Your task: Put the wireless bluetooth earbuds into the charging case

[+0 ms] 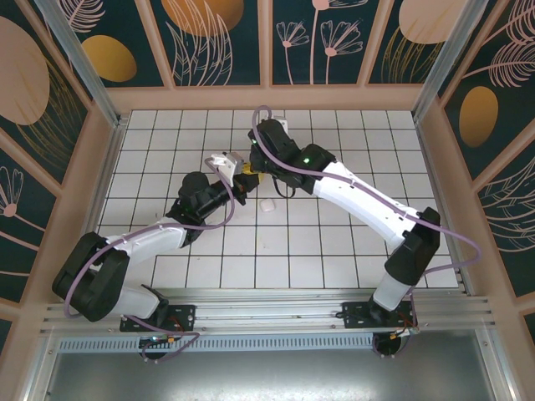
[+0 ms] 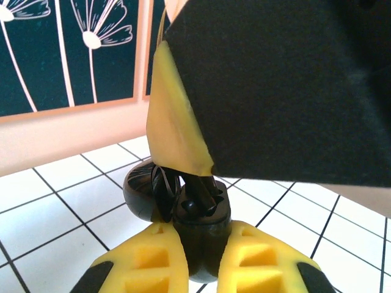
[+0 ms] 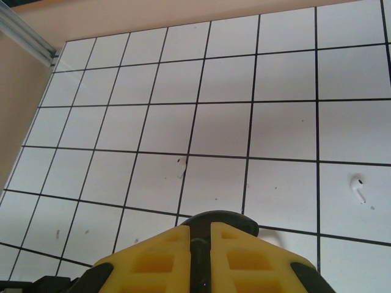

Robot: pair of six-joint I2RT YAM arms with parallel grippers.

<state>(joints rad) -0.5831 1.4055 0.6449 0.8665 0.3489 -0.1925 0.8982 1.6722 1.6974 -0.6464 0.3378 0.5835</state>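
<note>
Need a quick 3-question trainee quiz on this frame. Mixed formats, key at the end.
1. True or false: the left gripper is shut on a black case.
2. How many white earbuds lie loose on the tiles in the right wrist view?
3. The fingers of the right gripper stand: A) wide apart, B) close together, C) clamped around a white earbud.
Key: 1 true; 2 two; 3 B.
</note>
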